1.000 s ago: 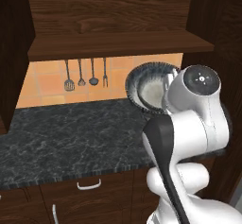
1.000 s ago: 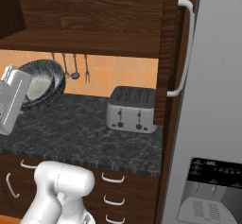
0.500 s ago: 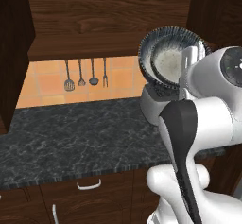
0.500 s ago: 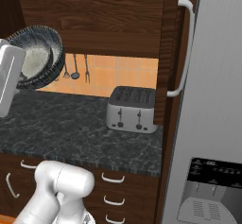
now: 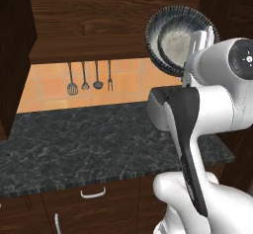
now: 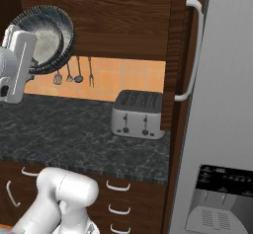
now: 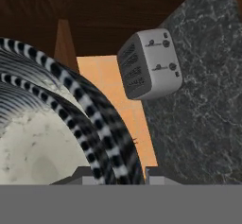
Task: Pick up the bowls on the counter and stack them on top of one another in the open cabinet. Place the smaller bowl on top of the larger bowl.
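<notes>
The arm is raised high, holding both bowls tipped on edge in front of the open cabinet (image 5: 99, 25), level with its plank shelf and well above the bench (image 5: 89, 144). In the left base view the larger bowl (image 5: 157, 34) faces the camera with its pale speckled inside showing, and the smaller bowl (image 5: 177, 43) sits nested within it, rim inside rim. The right base view shows the same pair from the other side: the larger bowl (image 6: 62, 18) with its ribbed dark wall turned toward the cupboard's wood-grain back, the smaller bowl (image 6: 48, 43) inside it, and the white hand pressed against their near edge.

The fingers (image 7: 116, 175) are closed on the rims: in the hand view the striped ribbed wall of the larger bowl (image 7: 111, 133) runs down between the two dark tips, with the smaller bowl (image 7: 33, 147) just to its left. Whether both rims are pinched or only the outer one is hard to tell, since the tips are mostly hidden at the bottom edge.

A silver toaster (image 6: 137, 113) stands on the bench near the tall pale fridge (image 6: 222, 104), and it also appears in the hand view, rolled sideways (image 7: 149, 63). Four dark utensils (image 5: 89, 77) hang in a row on the orange tiled wall below the shelf. White-handled drawers (image 5: 93, 193) sit under the bench front
</notes>
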{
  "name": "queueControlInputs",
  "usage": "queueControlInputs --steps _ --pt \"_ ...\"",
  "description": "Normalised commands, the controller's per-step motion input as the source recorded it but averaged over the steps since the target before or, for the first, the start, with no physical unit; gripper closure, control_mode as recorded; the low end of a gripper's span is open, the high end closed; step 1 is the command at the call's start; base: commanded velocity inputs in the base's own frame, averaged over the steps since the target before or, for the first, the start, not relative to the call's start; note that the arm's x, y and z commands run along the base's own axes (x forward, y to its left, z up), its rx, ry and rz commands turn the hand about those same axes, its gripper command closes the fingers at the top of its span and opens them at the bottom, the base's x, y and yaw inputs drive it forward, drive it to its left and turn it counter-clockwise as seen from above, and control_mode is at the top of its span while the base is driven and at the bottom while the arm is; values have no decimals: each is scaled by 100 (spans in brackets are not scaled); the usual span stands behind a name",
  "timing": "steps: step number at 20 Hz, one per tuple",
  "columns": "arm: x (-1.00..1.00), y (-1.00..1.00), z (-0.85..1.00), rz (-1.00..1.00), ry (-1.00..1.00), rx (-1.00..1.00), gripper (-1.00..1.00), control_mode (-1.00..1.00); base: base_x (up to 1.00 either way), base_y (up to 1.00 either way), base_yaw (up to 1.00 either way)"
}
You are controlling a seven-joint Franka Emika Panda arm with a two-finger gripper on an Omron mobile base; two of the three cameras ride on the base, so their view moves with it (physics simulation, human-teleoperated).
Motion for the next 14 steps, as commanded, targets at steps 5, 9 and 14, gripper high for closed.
queueControlInputs --steps 5,9,14 --pt "74 0 11 0 0 0 100 -100 0 0 0" --pt "91 0 0 0 6 0 100 -100 0 0 0" --pt "79 0 0 0 1 0 100 -100 0 0 0"
